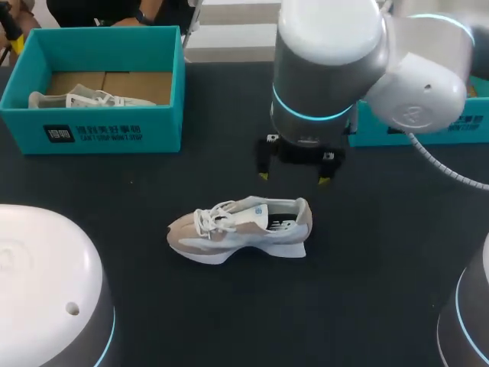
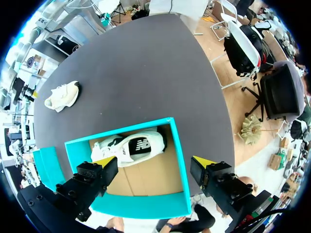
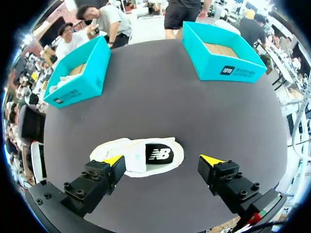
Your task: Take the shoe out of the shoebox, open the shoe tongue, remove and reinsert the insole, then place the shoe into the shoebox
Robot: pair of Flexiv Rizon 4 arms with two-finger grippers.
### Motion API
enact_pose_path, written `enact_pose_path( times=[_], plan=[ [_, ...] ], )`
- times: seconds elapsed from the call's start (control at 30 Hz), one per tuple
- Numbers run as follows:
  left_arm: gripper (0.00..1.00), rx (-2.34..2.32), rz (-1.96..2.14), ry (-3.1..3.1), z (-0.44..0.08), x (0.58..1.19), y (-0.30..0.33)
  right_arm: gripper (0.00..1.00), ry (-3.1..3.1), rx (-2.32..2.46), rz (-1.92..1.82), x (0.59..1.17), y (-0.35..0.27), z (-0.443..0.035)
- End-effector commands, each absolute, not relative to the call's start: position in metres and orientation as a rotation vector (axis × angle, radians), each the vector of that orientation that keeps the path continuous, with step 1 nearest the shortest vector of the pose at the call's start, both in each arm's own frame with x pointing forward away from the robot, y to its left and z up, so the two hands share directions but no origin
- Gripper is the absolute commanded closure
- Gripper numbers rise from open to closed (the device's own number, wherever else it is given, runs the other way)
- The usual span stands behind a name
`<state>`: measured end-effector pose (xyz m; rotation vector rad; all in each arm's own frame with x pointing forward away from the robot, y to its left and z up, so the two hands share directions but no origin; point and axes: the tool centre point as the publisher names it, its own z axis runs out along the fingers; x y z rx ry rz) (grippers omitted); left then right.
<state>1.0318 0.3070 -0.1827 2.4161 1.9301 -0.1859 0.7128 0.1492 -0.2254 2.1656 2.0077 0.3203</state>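
Dark table (image 1: 397, 290), two teal boxes along the far edge.

Left box (image 1: 99, 130): a spare shoe (image 1: 84, 99) lies in it. The left gripper (image 2: 154, 161) hangs high over that box with fingers spread wide and nothing between them. It looks parked, clear of the work in the middle. It only partly shows in the head view.

Middle: the shoe (image 1: 241, 229) is out of its box and on its sole on the bare table, toe toward the left box and heel toward the right. The laces look tied and the tongue is down. The dark insole shows through the opening, so it is seated.

The right gripper (image 1: 294, 179) moves high above the shoe's heel end, jaws apart, touching nothing. In the right wrist view the opening sits between the yellow tips. My read is that it is lined up to come down on the tongue or collar, so the take-out is done and the tongue step is next.

Right box (image 1: 428, 130): mostly hidden behind the right arm. The right wrist view shows bare cardboard inside, so it is probably the shoe's return spot.
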Motion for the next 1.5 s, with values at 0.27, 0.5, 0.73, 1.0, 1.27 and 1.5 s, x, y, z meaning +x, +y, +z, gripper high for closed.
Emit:
enact_pose_path(
  times=[0.27, 0.5, 0.73, 1.0, 1.27, 1.5],
  plan=[
    [0.00, 2.417, -0.181, 1.931, -0.182, 1.031, 0.307, 0.00, 2.615, 1.599, 0.155, 0.708, 0.135, -0.173],
    [0.04, 2.417, -0.181, 1.931, -0.182, 1.031, 0.307, 0.00, 2.639, 1.515, 0.071, 0.701, 0.123, -0.158],
    [0.01, 2.417, -0.181, 1.931, -0.182, 1.031, 0.307, 0.00, 2.595, 1.538, 0.094, 0.697, 0.118, -0.150],
    [0.00, 2.417, -0.181, 1.931, -0.182, 1.031, 0.307, 0.00, 2.570, 1.563, 0.110, 0.695, 0.118, -0.151],
    [0.00, 2.417, -0.181, 1.931, -0.182, 1.031, 0.307, 0.00, 2.570, 1.563, 0.110, 0.695, 0.118, -0.151],
    [0.00, 2.417, -0.181, 1.931, -0.182, 1.031, 0.307, 0.00, 2.570, 1.563, 0.110, 0.695, 0.118, -0.151]
  ],
)
